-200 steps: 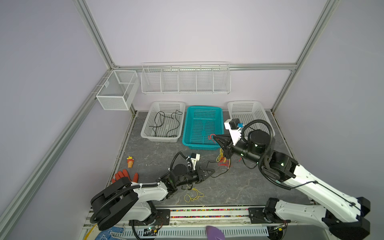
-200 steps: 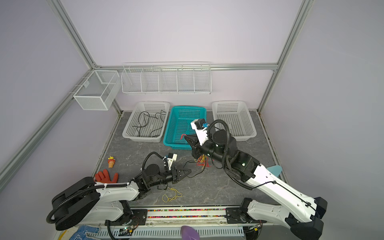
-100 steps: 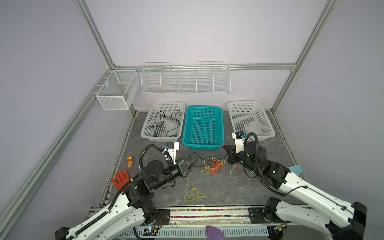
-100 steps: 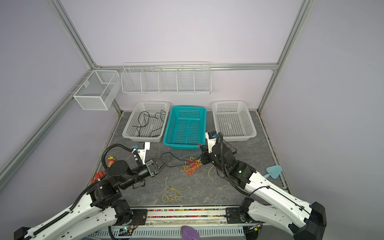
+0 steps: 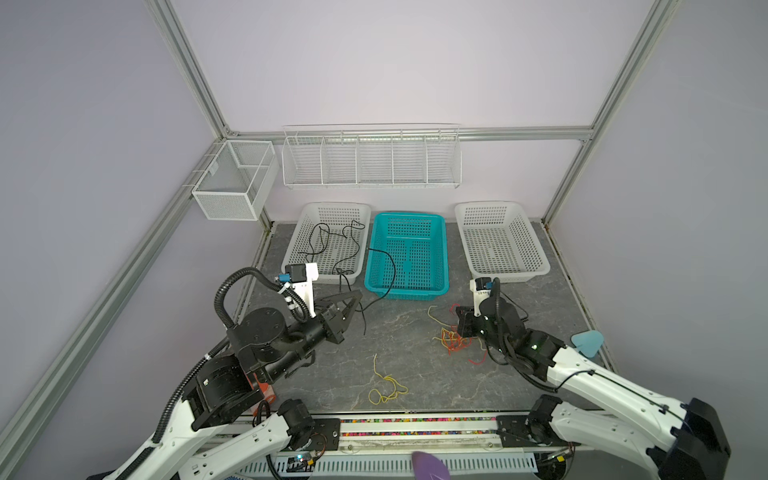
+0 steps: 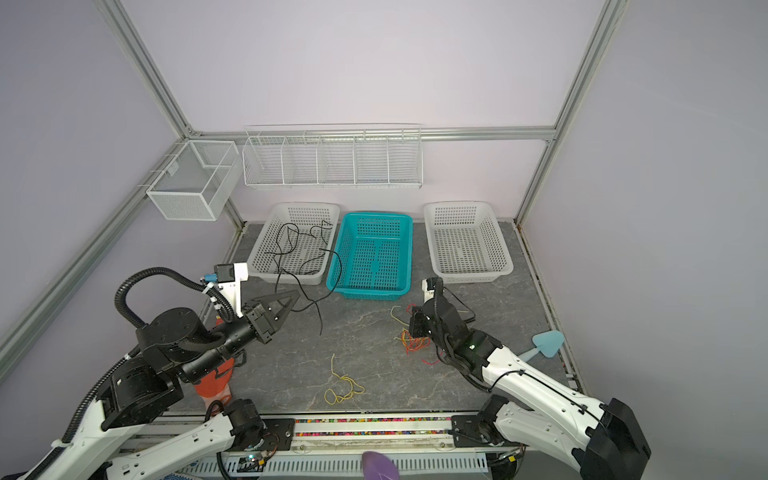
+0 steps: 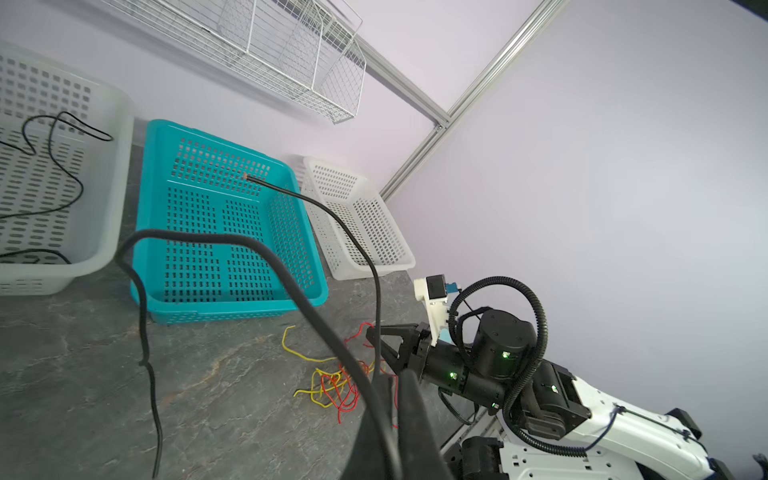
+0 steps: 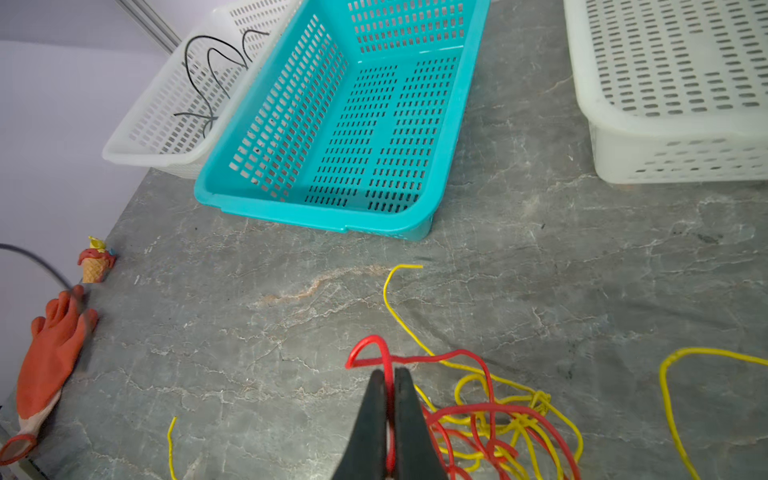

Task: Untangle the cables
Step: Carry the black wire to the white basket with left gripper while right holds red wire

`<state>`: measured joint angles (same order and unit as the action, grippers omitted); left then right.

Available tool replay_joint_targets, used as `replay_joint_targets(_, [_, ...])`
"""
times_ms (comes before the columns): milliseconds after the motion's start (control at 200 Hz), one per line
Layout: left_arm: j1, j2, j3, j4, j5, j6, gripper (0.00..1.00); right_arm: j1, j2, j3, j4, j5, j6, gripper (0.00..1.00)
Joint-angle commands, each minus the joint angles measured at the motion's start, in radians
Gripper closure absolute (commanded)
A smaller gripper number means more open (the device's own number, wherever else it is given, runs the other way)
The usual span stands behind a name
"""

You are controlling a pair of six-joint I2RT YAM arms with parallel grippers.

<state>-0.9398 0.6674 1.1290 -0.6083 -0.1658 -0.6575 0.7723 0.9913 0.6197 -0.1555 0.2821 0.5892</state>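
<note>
My left gripper [image 5: 356, 296] [image 6: 295, 294] hangs in front of the left white basket, shut on a thin black cable [image 5: 390, 270]. In the left wrist view that black cable [image 7: 332, 216] runs out from between the gripper's [image 7: 392, 382] closed jaws; one end arcs over the teal basket, the other dangles to the floor. A red and yellow tangle [image 5: 451, 341] [image 6: 412, 343] lies right of centre. My right gripper [image 8: 388, 376] [image 5: 457, 311] is shut on a red cable [image 8: 384, 353] at the tangle's edge. A separate yellow cable [image 5: 386, 388] lies near the front. Another black cable [image 5: 332, 243] lies in the left white basket.
A teal basket [image 5: 405, 293] stands between two white baskets [image 5: 293, 255] [image 5: 509, 275] at the back. An orange glove [image 8: 50, 357] and a small ice-cream toy [image 8: 95, 266] lie at the left edge, a pale blue object [image 5: 586, 341] at the right. Wire racks [image 5: 370, 158] hang on the back wall.
The two grippers were close together at the tangle; they have drawn apart. My left gripper moved left and up, carrying the black cable out of the tangle. My right gripper dropped low with the red cable.
</note>
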Motion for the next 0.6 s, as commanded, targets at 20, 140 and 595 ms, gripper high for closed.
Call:
replay_joint_targets(20, [0.040,0.074,0.080,-0.127,-0.099,0.156,1.00,-0.006,0.016,-0.023,0.071,-0.043,0.034,0.94])
replay_joint_targets(140, [0.145,0.164,0.165,-0.156,-0.078,0.247,1.00,-0.006,0.023,-0.027,0.099,-0.092,0.024,0.94])
replay_joint_targets(595, [0.498,0.429,0.334,-0.017,-0.018,0.390,1.00,0.001,-0.027,-0.038,0.147,-0.251,-0.026,0.94])
